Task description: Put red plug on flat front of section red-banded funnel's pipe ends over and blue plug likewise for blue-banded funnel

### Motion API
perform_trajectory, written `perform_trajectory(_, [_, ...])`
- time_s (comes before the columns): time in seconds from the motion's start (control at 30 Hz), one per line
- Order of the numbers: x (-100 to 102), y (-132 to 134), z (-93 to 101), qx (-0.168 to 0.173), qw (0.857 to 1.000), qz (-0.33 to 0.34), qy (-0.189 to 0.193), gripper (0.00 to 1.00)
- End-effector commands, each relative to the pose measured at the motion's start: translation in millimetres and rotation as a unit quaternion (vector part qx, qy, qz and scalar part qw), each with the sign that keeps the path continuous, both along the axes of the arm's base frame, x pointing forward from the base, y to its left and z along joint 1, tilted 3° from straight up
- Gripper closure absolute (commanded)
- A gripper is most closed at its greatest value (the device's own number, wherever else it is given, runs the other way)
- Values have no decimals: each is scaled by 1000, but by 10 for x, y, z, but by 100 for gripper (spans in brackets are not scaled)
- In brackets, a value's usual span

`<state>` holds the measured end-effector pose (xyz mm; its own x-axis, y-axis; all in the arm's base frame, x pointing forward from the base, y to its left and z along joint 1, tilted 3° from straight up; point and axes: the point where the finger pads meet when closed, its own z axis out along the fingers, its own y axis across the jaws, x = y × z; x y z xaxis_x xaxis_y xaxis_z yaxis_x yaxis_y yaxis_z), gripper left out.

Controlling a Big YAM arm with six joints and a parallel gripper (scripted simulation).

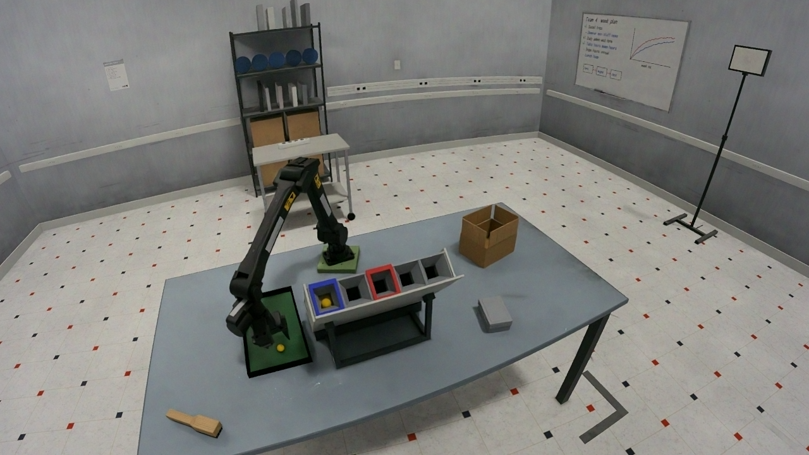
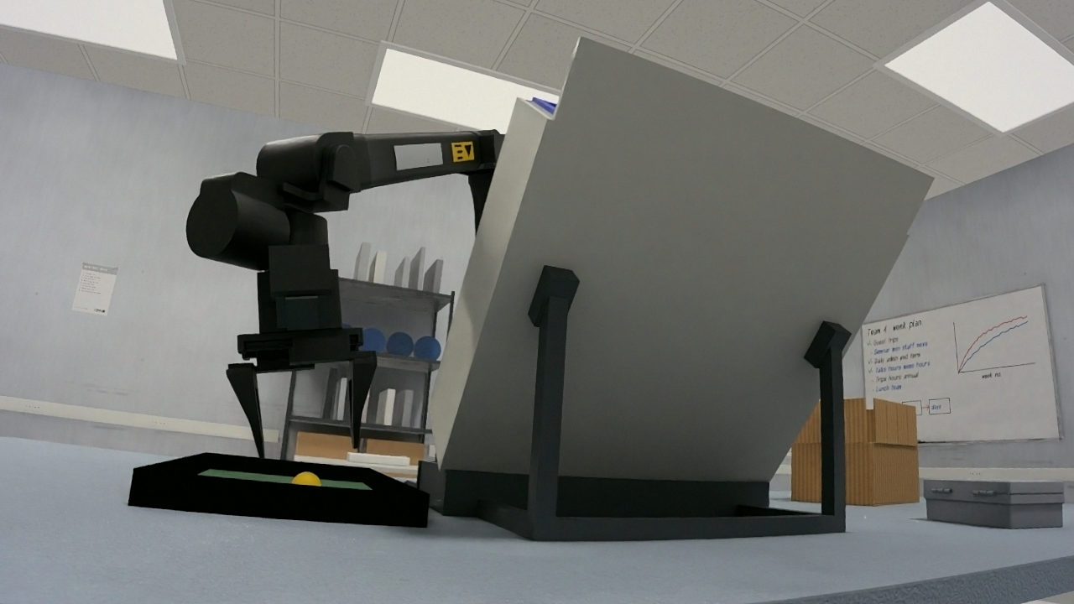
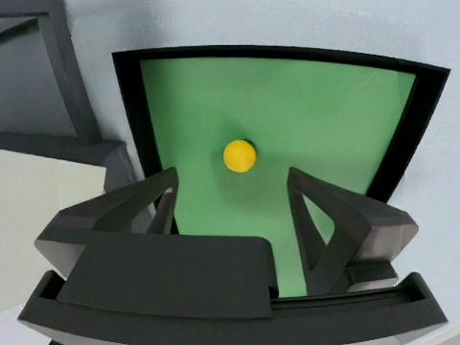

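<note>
My gripper (image 1: 265, 335) is open and empty, pointing down low over the black-rimmed green tray (image 1: 277, 333). One yellow marble (image 1: 280, 347) lies on the tray. In the wrist view the marble (image 3: 240, 155) lies just ahead of the gap between my fingertips, apart from both. In the low side view my fingers (image 2: 304, 420) hang just above the marble (image 2: 306, 478). A second yellow marble (image 1: 325, 303) sits in the blue-banded funnel (image 1: 325, 296). The red-banded funnel (image 1: 383, 281) is two places to its right. No plug is in view.
The funnel rack's grey sloping cover (image 2: 675, 285) on a black stand hides the pipes and sections, right beside the tray. A cardboard box (image 1: 488, 234), a grey case (image 1: 495, 314) and a wooden brush (image 1: 194, 422) lie elsewhere on the table.
</note>
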<state>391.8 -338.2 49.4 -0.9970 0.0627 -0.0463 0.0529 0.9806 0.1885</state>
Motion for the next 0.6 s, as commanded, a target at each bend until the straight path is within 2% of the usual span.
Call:
perform_trajectory(0.0, [32, -22, -30, -6, 1000, 4, -5, 20])
perform_trajectory(0.3, [40, -21, -187, -6, 1000, 4, -5, 20])
perform_trajectory(0.57, [31, -11, -244, -6, 1000, 4, -5, 20])
